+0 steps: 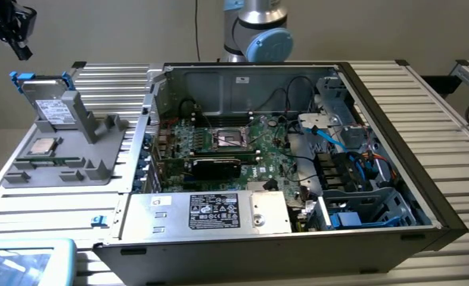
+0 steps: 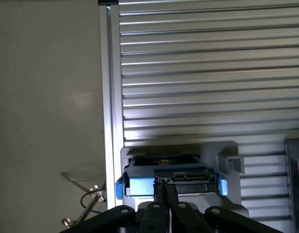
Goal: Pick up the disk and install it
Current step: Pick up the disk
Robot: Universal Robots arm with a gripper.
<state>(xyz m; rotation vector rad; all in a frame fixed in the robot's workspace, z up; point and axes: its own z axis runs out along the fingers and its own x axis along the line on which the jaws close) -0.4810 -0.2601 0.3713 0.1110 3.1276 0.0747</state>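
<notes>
Both jaws are pressed together and they grip nothing. The gripper (image 1: 19,50) hangs in the air above the disk (image 1: 50,101), clearly apart from it. The disk stands on its edge, a little tilted, in the grey holder (image 1: 99,170) on the slatted table (image 1: 425,101) (to the exterior view's left of the open computer case (image 1: 218,83)). In the wrist view the fingers (image 2: 160,199) point at the blue-framed edge of the disk (image 2: 188,175).

The pincer (image 2: 165,190) hangs closed — tips together — near the disk (image 2: 140,187).
</notes>
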